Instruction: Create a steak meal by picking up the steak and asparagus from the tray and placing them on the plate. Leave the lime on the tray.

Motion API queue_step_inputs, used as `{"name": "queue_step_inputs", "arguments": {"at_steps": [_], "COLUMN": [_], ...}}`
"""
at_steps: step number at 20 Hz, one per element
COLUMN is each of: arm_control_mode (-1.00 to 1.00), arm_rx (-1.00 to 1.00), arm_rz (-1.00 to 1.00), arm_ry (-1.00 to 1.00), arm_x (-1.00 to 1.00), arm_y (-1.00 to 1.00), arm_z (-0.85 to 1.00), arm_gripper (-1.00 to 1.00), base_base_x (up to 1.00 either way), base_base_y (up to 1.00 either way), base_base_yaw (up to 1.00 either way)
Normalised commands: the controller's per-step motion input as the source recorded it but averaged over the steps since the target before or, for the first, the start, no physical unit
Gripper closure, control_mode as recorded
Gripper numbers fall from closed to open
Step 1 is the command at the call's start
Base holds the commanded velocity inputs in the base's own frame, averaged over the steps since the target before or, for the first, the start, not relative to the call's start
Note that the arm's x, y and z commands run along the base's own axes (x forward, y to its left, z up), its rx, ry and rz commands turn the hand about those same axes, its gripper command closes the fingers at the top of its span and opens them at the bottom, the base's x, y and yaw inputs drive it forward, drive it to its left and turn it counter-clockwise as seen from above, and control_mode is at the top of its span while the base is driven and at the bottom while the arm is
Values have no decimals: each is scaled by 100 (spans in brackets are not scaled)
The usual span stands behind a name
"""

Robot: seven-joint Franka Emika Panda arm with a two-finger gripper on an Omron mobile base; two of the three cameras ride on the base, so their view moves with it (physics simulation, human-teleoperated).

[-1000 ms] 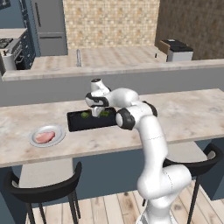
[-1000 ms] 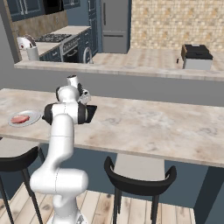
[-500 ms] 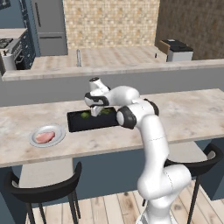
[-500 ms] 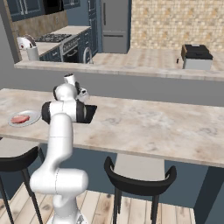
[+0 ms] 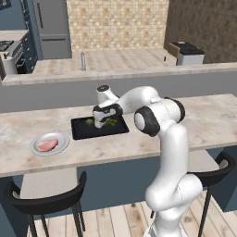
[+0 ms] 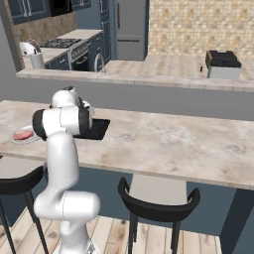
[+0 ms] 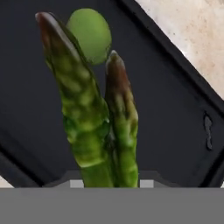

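Kitchen counter: steak on plate (left base); hand view shows claw gripping asparagus over tray.

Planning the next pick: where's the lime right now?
The lime sits on the black tray, just beyond the asparagus tips in the hand view; the gripper hangs over that tray.

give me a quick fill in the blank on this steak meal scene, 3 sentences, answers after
1. The pink steak already lies on the round ____.
2. In the hand view, the small round fruit beyond the asparagus tips is the ____.
3. The lime rests on the black ____.

Missing words: plate; lime; tray
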Motion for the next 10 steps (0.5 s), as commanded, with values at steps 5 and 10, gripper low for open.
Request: {"name": "queue_step_inputs", "arguments": {"at_steps": [5,10], "arm_control_mode": [-100,-100], "arm_rx": [28,26], "arm_rz": [-21,-22], "arm_ry": [-4,0], "arm_x": [-75,-40], "arm_y": [1,3], "arm_z": [66,86], "arm_gripper": [100,100], "base_base_x": [0,0], "base_base_y": [0,0], "base_base_yaw": [0,0]}}
